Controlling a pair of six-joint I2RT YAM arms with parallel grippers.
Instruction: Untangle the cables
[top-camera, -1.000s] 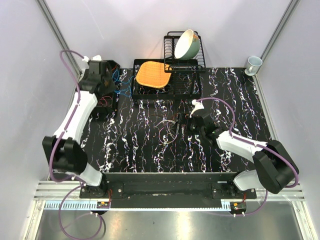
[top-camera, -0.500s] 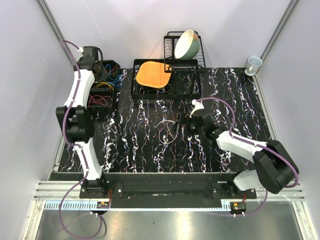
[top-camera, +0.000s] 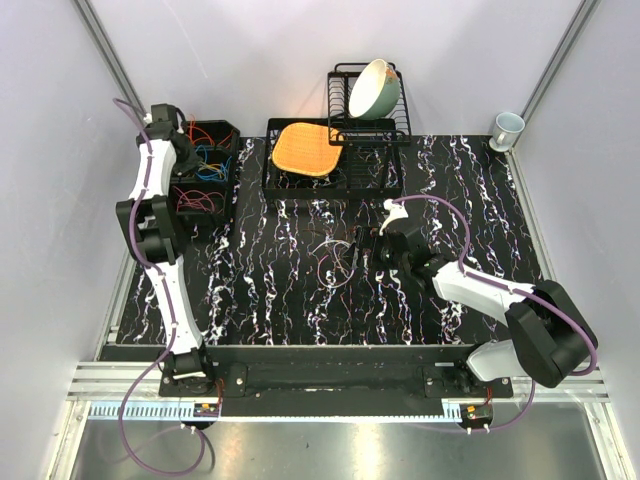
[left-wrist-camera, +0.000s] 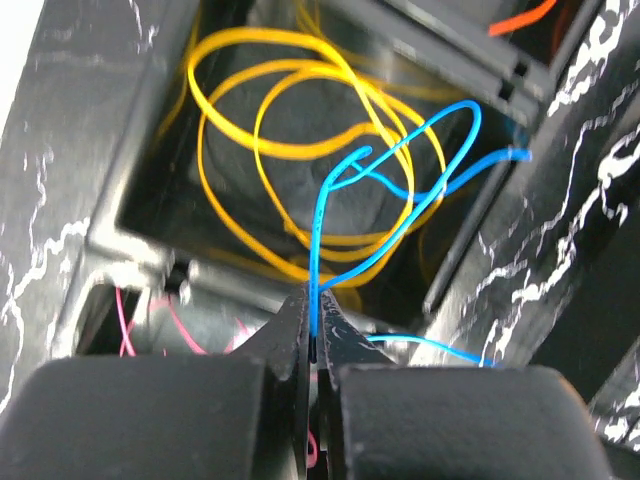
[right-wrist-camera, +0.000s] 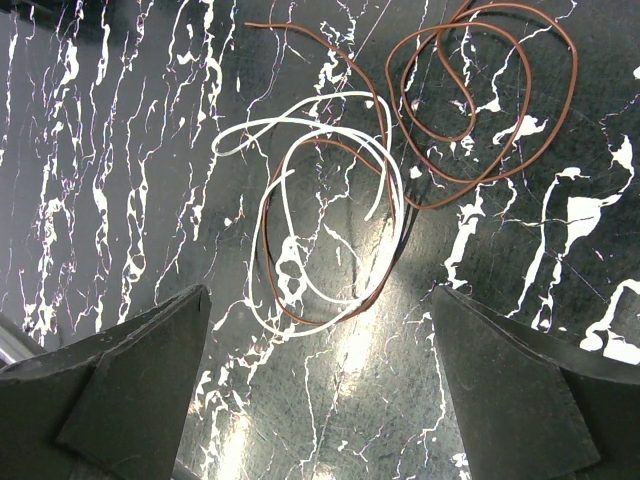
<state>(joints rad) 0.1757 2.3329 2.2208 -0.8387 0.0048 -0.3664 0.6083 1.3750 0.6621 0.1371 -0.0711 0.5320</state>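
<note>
My left gripper (left-wrist-camera: 317, 300) is shut on a thin blue cable (left-wrist-camera: 400, 150), which rises from the jaws and loops over a bin compartment holding yellow cable coils (left-wrist-camera: 250, 110). In the top view that gripper (top-camera: 180, 150) hangs at the black cable bins (top-camera: 228, 128) at the far left. On the table centre lie a white cable (right-wrist-camera: 330, 200) and a brown cable (right-wrist-camera: 480, 100), loosely overlapping. My right gripper (right-wrist-camera: 320, 300) is open just above them with nothing between its fingers, and in the top view it (top-camera: 372, 245) sits to the right of that small tangle (top-camera: 335, 258).
The bins also hold blue (top-camera: 210, 160), red (top-camera: 197, 200), pink (left-wrist-camera: 125, 325) and orange (left-wrist-camera: 520, 18) cables. A black dish rack (top-camera: 385, 170) with an orange mat (top-camera: 305, 147) and a green bowl (top-camera: 375, 88) stands at the back. A cup (top-camera: 507, 127) sits far right.
The left arm is stretched out along the left side to the bins, with the blue cable in its jaws. The right arm and the table cables have not moved.
</note>
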